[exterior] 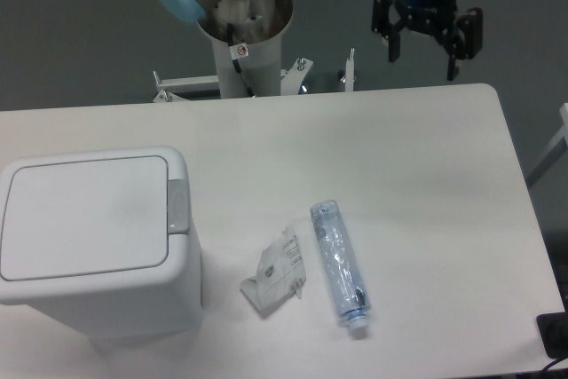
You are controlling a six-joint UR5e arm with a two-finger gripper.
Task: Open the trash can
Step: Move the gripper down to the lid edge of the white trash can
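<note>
The trash can (pixel 98 237) is a boxy white bin standing at the left front of the table. Its flat lid (pixel 84 215) lies shut, with a small grey latch button (pixel 178 206) on the right edge. My gripper (pixel 423 58) hangs high above the table's far right edge, well away from the bin. Its two dark fingers are spread apart and hold nothing.
A crushed clear plastic bottle (pixel 338 262) lies right of the bin, with a crumpled white wrapper (pixel 276 274) beside it. The arm's base column (pixel 244 37) rises behind the table's far edge. The white table (pixel 399 157) ends at the right near x 600.
</note>
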